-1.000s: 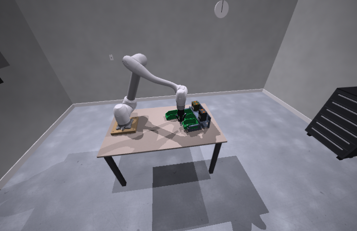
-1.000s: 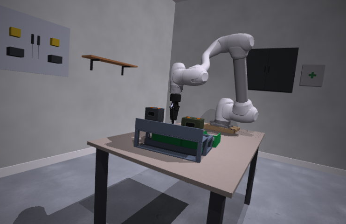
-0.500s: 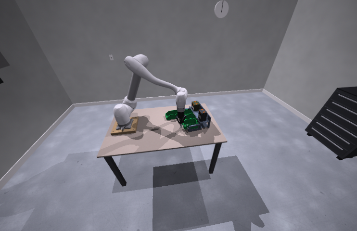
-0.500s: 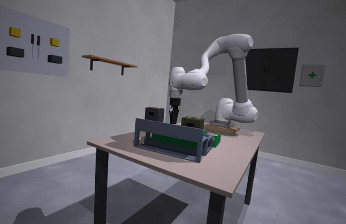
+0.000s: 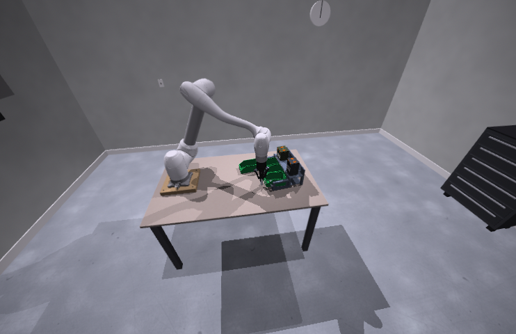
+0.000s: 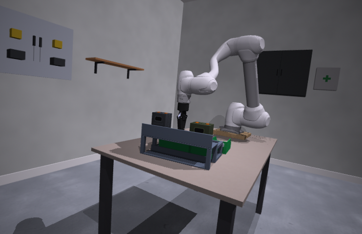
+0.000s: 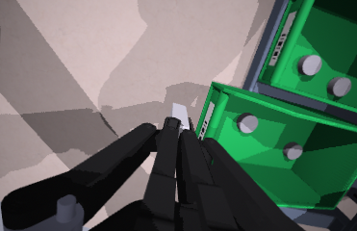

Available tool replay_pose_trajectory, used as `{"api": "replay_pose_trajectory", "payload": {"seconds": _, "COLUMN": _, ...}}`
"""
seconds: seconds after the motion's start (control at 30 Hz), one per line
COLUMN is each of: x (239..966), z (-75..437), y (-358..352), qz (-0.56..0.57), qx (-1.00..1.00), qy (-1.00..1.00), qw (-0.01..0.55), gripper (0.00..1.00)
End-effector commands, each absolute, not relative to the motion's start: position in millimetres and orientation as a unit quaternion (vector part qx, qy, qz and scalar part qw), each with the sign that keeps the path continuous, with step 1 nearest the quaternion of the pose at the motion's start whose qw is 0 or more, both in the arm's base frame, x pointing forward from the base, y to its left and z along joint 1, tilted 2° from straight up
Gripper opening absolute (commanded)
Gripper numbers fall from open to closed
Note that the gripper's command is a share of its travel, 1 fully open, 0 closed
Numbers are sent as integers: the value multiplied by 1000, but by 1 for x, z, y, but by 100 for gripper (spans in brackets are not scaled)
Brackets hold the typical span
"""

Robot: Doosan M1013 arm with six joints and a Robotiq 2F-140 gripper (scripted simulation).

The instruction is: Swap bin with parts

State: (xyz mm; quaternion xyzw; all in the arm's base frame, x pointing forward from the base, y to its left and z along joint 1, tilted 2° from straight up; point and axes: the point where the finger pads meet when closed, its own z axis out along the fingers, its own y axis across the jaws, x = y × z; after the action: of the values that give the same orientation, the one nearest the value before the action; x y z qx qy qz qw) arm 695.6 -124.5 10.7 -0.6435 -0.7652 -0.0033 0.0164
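My gripper point(image 5: 261, 176) point(image 6: 181, 126) point(image 7: 176, 115) is shut on nothing and points down just in front of the grey-blue shelf point(image 5: 297, 181) point(image 6: 173, 135). In the wrist view its fingertips are just to the left of the front lip of a green open bin point(image 7: 282, 166) point(image 5: 275, 172) that holds two grey round parts point(image 7: 246, 122). That bin's open front faces out, and it seems to stick out further than its neighbour. The neighbouring green bin point(image 7: 325, 43) in the shelf also holds round parts. Another green open bin point(image 5: 247, 167) point(image 6: 227, 146) stands on the table point(image 5: 227, 204) beside the shelf; I cannot see into it.
A dark box point(image 5: 293, 165) point(image 6: 161, 119) and an olive box point(image 5: 282, 151) point(image 6: 201, 127) stand on top of the shelf. The green bin point(image 5: 277, 181) by my fingertips sits in the shelf nearest the table's front. The arm's base stands on a wooden plate point(image 5: 180, 185) at the left.
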Motion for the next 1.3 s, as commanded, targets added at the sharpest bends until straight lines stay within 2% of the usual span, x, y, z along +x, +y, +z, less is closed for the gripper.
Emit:
{"api": "replay_pose_trajectory", "payload": {"seconds": 0.0, "x": 696, "z": 11, "y": -125, "qz": -3, "qx": -644, "qy": -765, "qw": 16, "gripper": 10}}
{"api": "replay_pose_trajectory", "payload": {"seconds": 1.27, "x": 712, "z": 11, "y": -122, "qz": -3, "qx": -644, "qy": -765, "qw": 16, "gripper": 10}}
